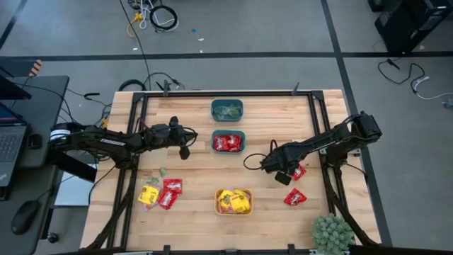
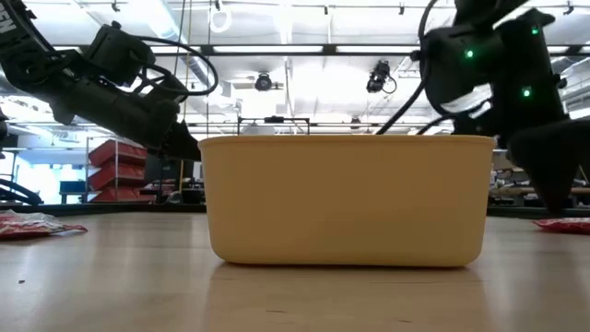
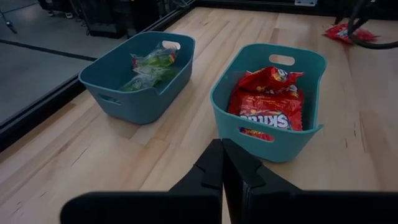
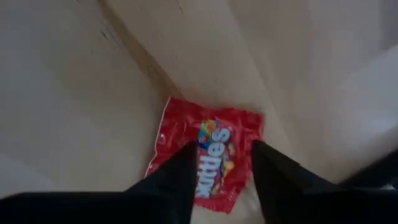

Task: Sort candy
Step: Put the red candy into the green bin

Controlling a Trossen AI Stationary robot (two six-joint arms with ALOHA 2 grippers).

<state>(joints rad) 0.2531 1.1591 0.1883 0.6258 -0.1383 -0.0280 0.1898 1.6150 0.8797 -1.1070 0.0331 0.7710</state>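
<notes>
My right gripper (image 4: pixel 222 149) (image 1: pixel 285 176) is open and points down at a red Skittles packet (image 4: pixel 211 124) (image 1: pixel 300 171) lying flat on the table's right side. One finger shows over each side of the packet. My left gripper (image 3: pixel 222 146) (image 1: pixel 184 151) is shut and hovers just left of the teal bin of red packets (image 3: pixel 270 102) (image 1: pixel 228 142), touching nothing. A second red packet (image 1: pixel 295 197) lies nearer the front edge. Yellow (image 1: pixel 148 195), red (image 1: pixel 170 193) and green (image 1: pixel 163 172) packets lie loose at front left. My right gripper comes at the red packet from above, pointing down, with its open fingers (image 4: pixel 183 168) over the packet's two long sides (image 4: pixel 239 134). The packet lies flat on the table. Whether the fingertips touch it, I cannot tell.
A teal bin of green packets (image 1: pixel 227 110) (image 3: pixel 146 68) stands at the far edge. An orange bin of yellow packets (image 1: pixel 233 201) (image 2: pixel 346 198) stands near the front. A potted plant (image 1: pixel 333 232) sits at the front right corner. Black frame rails (image 1: pixel 322 134) run along the table's sides.
</notes>
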